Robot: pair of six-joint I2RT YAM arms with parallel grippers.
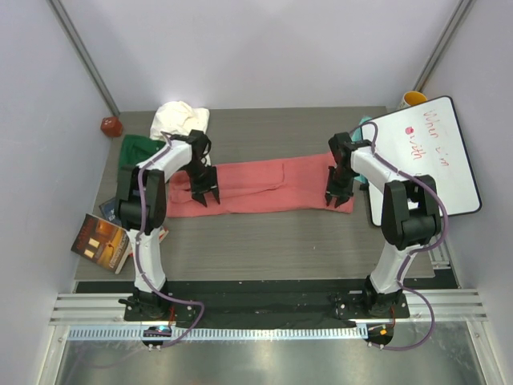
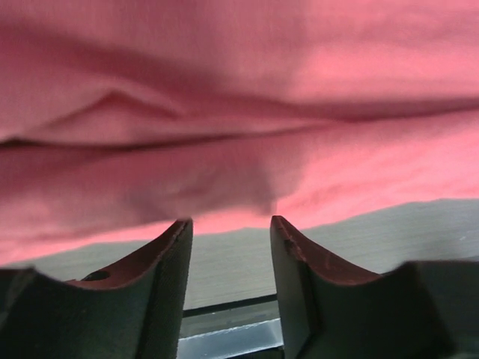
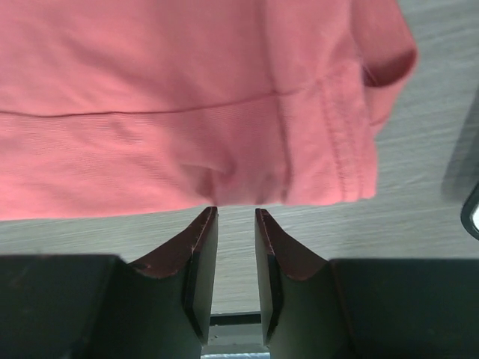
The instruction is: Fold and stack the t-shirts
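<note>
Fold in progress on the salmon-pink shirt point(image 1: 256, 186). It lies flat in the middle of the table point(image 1: 280, 249), already narrowed to a long band, so I judge this is a mid-fold step and not the start. The cream-white shirt point(image 1: 180, 120) and the dark green shirt point(image 1: 138, 148) sit bunched at the far left corner, not folded yet, so stacking is a good way off.

My left pincer point(image 1: 204, 195) is down at the near edge of the band, towards its left end. Its fingers are spread, with bare table showing between them and the cloth edge right at the tips. My right pincer point(image 1: 337, 198) is at the near edge by the right end, just beside the whiteboard point(image 1: 425, 160). Its gap is narrower but nothing is in it. Neither one is pinching cloth. Whether the tips brush the edge, I cannot tell.

The long axis runs left to right across the table, parallel to my bases. A double-stitched hem shows at the right end in my right wrist view, so I judge the bottom hem is on that side and the collar is to the left. No neck label is visible to confirm it.

Next I need both tips to slide under that near edge and close on every layer together. Then comes an even lift, so the band doesn't skew.
</note>
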